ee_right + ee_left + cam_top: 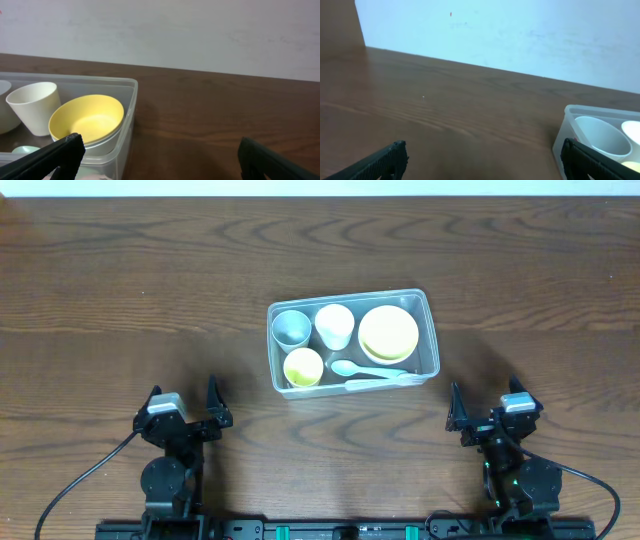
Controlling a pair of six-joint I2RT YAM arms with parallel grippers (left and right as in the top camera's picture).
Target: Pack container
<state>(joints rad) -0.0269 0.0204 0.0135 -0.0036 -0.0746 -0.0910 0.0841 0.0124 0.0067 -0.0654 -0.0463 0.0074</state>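
The clear plastic container (432, 330) stands on the wooden table at centre. It holds a grey cup (291, 328), a white cup (335, 325), a yellow bowl (389, 333) stacked on a grey one, a small yellow cup (303, 366), and a pale spoon (352, 368) and fork (385, 382). My left gripper (186, 402) is open and empty at the near left. My right gripper (487, 404) is open and empty at the near right. The container also shows in the left wrist view (570, 112) and in the right wrist view (127, 120), with the yellow bowl (87, 117) and white cup (32, 107).
A pale wall (200, 30) runs behind the table's far edge. Bare wood lies around the container on all sides.
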